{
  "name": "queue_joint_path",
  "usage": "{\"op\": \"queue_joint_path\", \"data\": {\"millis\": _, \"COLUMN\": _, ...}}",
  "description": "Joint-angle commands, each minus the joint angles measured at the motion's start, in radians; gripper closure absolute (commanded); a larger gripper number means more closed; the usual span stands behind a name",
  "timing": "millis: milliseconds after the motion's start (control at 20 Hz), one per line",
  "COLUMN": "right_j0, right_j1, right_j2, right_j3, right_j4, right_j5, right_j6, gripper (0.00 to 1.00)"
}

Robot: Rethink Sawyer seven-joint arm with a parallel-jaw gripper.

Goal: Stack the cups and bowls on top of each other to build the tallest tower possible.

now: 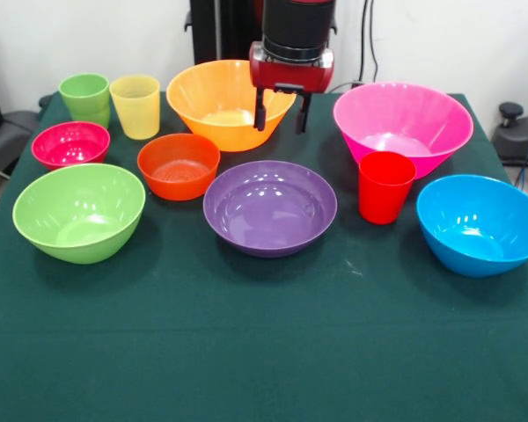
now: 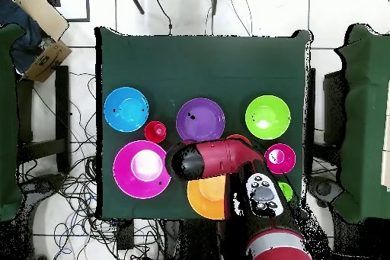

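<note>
No readable text, labels, brands or numbers on anything in either view.

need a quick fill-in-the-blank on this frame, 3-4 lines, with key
1. The gripper hangs with fingers open in front of the large ____ plastic bowl.
2. The red plastic cup stands upright between the large pink plastic bowl and the large ____ plastic bowl.
3. The pale yellow plastic cup stands beside the ____ plastic cup.
4. Number of bowls nested inside another: ____.

Missing words: orange; blue; green; none
</note>
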Motion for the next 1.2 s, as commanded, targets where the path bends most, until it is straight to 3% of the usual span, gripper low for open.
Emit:
{"op": "queue_joint_path", "data": {"millis": 50, "right_j0": 0.019, "right_j1": -0.008, "right_j2": -0.031, "right_j3": 0.007, "right_j4": 0.074, "right_j5": 0.089, "right_j6": 0.150, "gripper": 0.00}}
{"op": "queue_joint_path", "data": {"millis": 200, "right_j0": 0.023, "right_j1": -0.028, "right_j2": -0.036, "right_j3": 0.005, "right_j4": 0.056, "right_j5": 0.071, "right_j6": 0.115, "gripper": 0.00}}
{"op": "queue_joint_path", "data": {"millis": 350, "right_j0": 0.016, "right_j1": -0.052, "right_j2": -0.034, "right_j3": -0.010, "right_j4": 0.048, "right_j5": 0.138, "right_j6": 0.046, "gripper": 0.00}}
{"op": "queue_joint_path", "data": {"millis": 650, "right_j0": -0.096, "right_j1": -0.111, "right_j2": 0.085, "right_j3": 0.022, "right_j4": 0.042, "right_j5": 0.068, "right_j6": -0.083, "gripper": 0.00}}
{"op": "queue_joint_path", "data": {"millis": 850, "right_j0": -0.098, "right_j1": -0.082, "right_j2": 0.071, "right_j3": 0.005, "right_j4": 0.039, "right_j5": 0.096, "right_j6": -0.056, "gripper": 0.00}}
{"op": "queue_joint_path", "data": {"millis": 1200, "right_j0": -0.093, "right_j1": -0.110, "right_j2": 0.059, "right_j3": -0.022, "right_j4": 0.018, "right_j5": 0.155, "right_j6": -0.075, "gripper": 0.00}}
